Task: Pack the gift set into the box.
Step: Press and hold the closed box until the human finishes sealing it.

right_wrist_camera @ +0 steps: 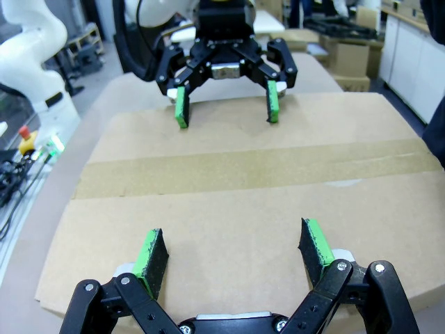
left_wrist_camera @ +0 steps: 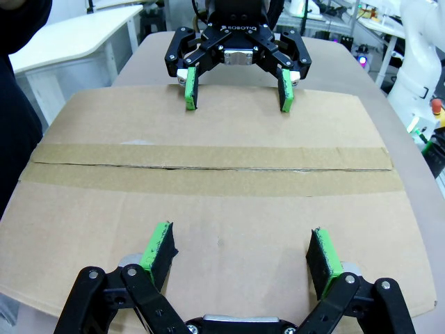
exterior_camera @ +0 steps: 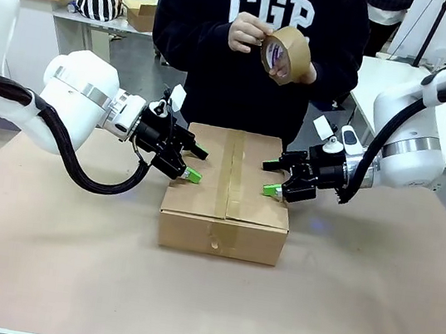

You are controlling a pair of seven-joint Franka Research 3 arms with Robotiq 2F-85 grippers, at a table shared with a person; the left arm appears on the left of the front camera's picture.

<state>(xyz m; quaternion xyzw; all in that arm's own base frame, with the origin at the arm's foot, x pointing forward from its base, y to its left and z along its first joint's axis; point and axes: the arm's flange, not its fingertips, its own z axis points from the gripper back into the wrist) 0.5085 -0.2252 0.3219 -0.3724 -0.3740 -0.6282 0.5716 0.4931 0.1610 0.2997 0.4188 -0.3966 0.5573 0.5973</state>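
In the front view, the taped box is seen mid-table between the left gripper and right gripper; a tape roll is held by the person. In both wrist views, spread fingers are pressed on the flaps.

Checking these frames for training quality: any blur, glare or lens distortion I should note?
Front view: even light, sharp, soft shadow under the box. Left wrist view: wide-angle bowing of the box's edges; left gripper sharp, right gripper clear. Right wrist view: same bowing, background slightly soft. No glare.
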